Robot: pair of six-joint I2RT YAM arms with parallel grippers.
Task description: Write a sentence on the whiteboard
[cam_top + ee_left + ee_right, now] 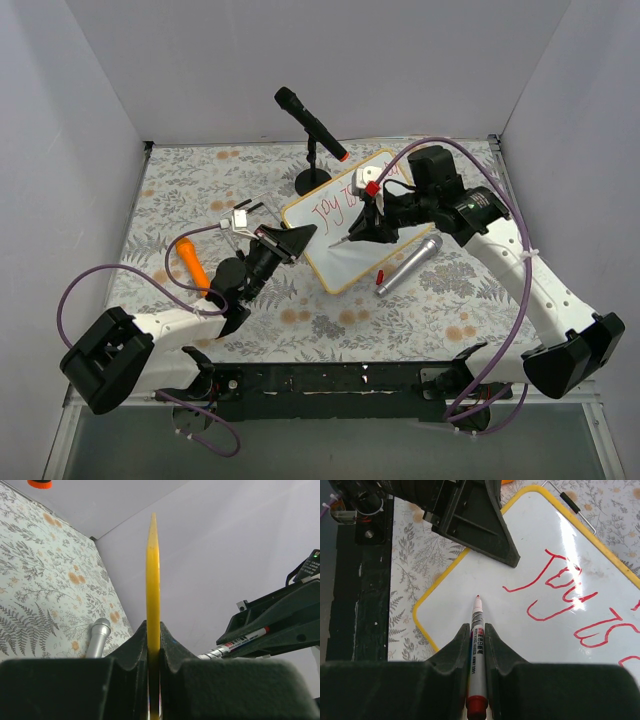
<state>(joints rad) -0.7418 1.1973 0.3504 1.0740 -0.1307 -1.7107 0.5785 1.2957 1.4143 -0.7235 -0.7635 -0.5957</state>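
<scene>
The sentence (565,597) runs in red marker across the whiteboard (530,545), slanting in one line. The line begins "Joy"; the words after it are cut off in the right wrist view and half hidden by the arm in the top view. The whiteboard (335,262) lies askew near the middle of the worktop (180,180), its white face glossy inside a thin yellowish frame with rounded corners.

The right end effector (477,630) is closed narrowly on a marker (476,645), which points forward from between the fingers. Its red tip sits over the blank part of the whiteboard, beside the "J"; whether it touches the surface I cannot tell. From above, the right end effector (365,225) hangs over the whiteboard's middle, covering part of the sentence (335,200).

The left end effector (290,240) is clamped on the whiteboard's left edge. In its own view the frame (152,580) stands as a thin yellow strip pinched between the fingers of the left end effector (153,630), with the marker (240,642) off to the right.

A silver microphone (410,262) lies just beside the whiteboard's right edge. A black microphone (310,122) sits tilted on a stand behind the whiteboard. An orange tool (192,265) lies well to the left.
</scene>
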